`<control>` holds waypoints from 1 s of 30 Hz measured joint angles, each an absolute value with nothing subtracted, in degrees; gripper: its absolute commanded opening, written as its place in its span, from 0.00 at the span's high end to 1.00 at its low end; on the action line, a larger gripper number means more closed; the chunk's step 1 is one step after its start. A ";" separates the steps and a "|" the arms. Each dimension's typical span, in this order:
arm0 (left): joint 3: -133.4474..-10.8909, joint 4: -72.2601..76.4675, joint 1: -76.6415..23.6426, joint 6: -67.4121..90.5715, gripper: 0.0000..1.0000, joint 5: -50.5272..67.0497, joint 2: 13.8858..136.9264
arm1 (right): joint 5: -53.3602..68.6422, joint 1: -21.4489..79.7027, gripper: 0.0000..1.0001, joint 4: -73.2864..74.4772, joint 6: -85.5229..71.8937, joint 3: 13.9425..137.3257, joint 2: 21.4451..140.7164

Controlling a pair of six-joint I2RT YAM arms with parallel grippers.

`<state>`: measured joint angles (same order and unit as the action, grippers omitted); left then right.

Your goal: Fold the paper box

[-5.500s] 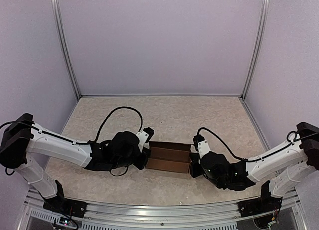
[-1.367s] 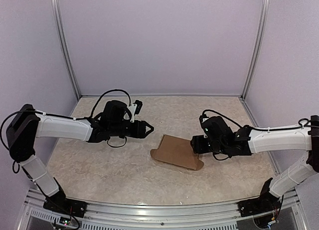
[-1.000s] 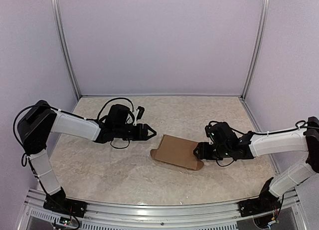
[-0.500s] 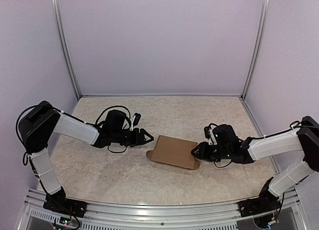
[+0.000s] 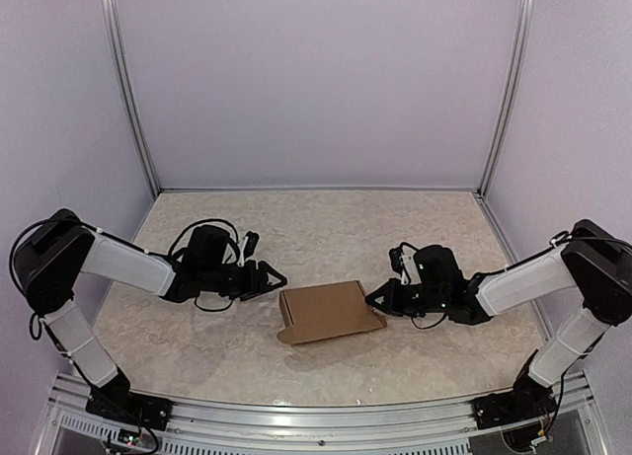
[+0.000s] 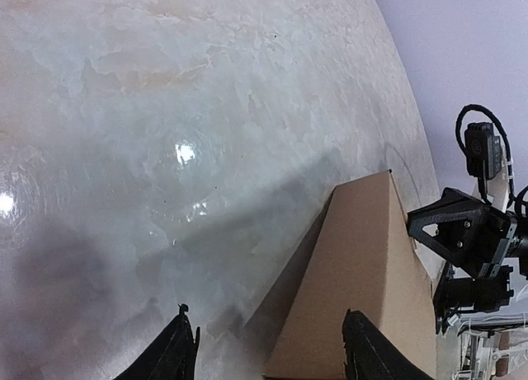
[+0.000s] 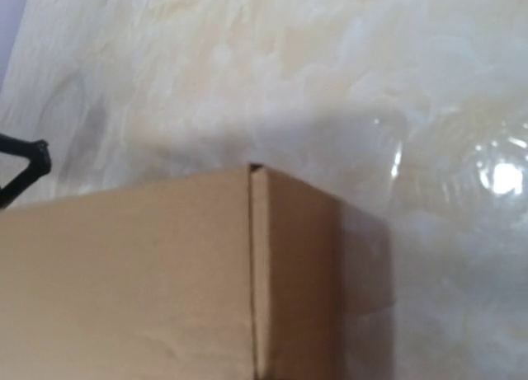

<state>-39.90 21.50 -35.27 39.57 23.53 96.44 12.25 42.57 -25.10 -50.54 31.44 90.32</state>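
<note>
Left claw (image 5: pixel 271 280) spread beside the closed paper box (image 5: pixel 328 312); right claw (image 5: pixel 375 299) closed at its end.

Count of items: 1 brown paper box (image 5: pixel 329 312); 1 marbled table (image 5: pixel 336 223); 2 white robot arms, left arm (image 5: pixel 123 264) and right arm (image 5: pixel 515 279); 2 grippers, left gripper (image 5: pixel 269 277) and right gripper (image 5: pixel 379 297).
</note>
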 measured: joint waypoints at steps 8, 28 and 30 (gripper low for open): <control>-34.59 21.98 -35.55 44.64 0.36 23.24 92.82 | 11.90 42.57 1.00 -24.95 -50.50 31.46 90.59; -30.79 35.66 -37.85 59.90 0.20 23.18 87.42 | 9.30 42.59 1.00 -22.09 -49.01 31.55 88.90; -30.81 35.77 -38.79 61.60 0.20 23.24 87.92 | 8.99 42.65 1.00 -22.02 -48.95 31.73 88.90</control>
